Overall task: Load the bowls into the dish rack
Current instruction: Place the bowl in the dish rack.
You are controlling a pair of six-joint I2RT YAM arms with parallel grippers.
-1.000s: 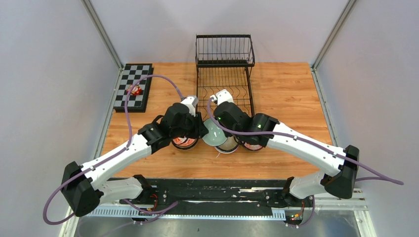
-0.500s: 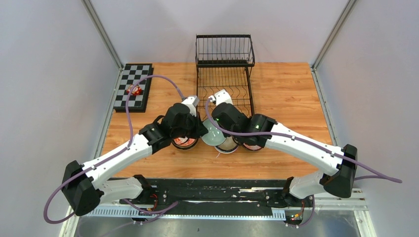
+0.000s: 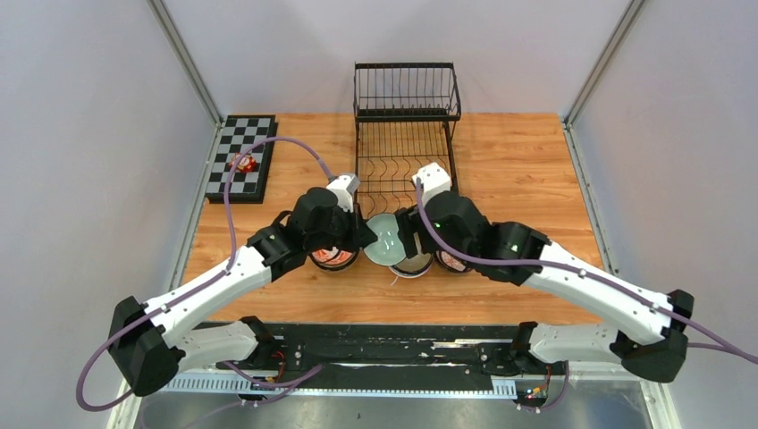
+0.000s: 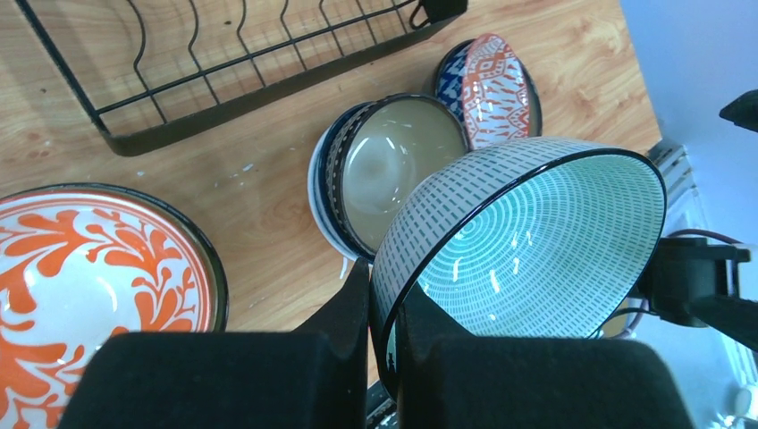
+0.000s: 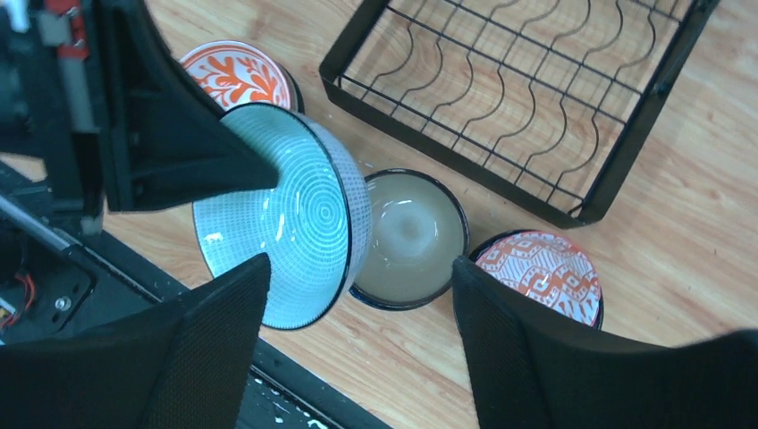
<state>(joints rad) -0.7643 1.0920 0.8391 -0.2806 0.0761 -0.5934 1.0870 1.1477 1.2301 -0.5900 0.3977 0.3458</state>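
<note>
A pale green bowl (image 4: 527,241) (image 3: 386,239) (image 5: 286,223) hangs tilted on its side above the table, my left gripper (image 4: 380,277) (image 3: 365,234) shut on its dark rim. My right gripper (image 5: 357,277) (image 3: 409,239) stands open just right of it, nothing between its fingers. On the table below lie a cream dark-rimmed bowl (image 5: 411,234) (image 4: 393,165), an orange patterned bowl (image 5: 536,273) (image 4: 496,85) and a red floral bowl (image 4: 80,286) (image 5: 234,73). The black wire dish rack (image 3: 407,134) (image 5: 509,89) stands just beyond them with nothing in its slots.
A black-and-white checkerboard (image 3: 240,156) with a small red object lies at the back left. The rack's near frame edge (image 4: 232,107) runs close behind the bowls. Grey walls close in both sides of the table.
My right gripper has opened, let go of the pale green bowl and drawn off to the right. The left gripper has closed on the bowl's rim and holds it.
</note>
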